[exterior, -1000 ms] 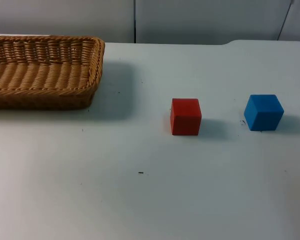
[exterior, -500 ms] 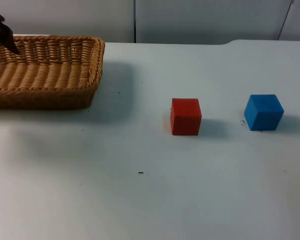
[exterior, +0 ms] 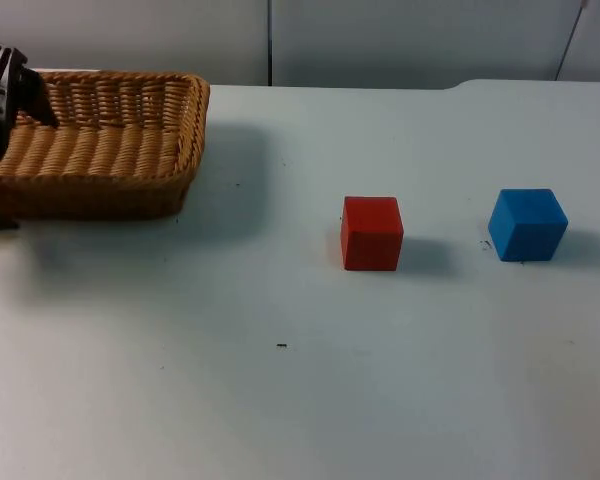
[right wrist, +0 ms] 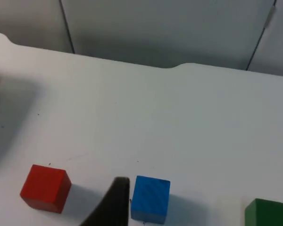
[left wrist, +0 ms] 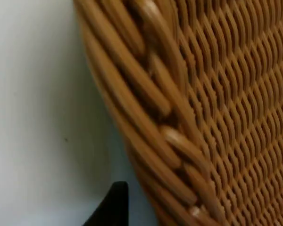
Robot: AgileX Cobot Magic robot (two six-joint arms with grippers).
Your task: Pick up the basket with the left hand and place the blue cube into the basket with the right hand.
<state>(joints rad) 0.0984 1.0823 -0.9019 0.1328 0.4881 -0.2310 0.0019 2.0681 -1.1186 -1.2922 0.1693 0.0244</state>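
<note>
The left gripper (exterior: 2,100) stood at the basket's (exterior: 110,140) left rim, its opening not visible, far from the blue cube (exterior: 526,224).

White bench (exterior: 300,400) lit evenly, soft shadows cast on it. Far edge met by grey partition wall (exterior: 400,40), split by dark vertical seam (exterior: 270,42). Step seen in bench's far edge.

No writing, label, brand mark or number can be read anywhere: the wicker basket (exterior: 100,135), the blue cube (exterior: 526,225) and the bench (exterior: 300,380) are all plain.
</note>
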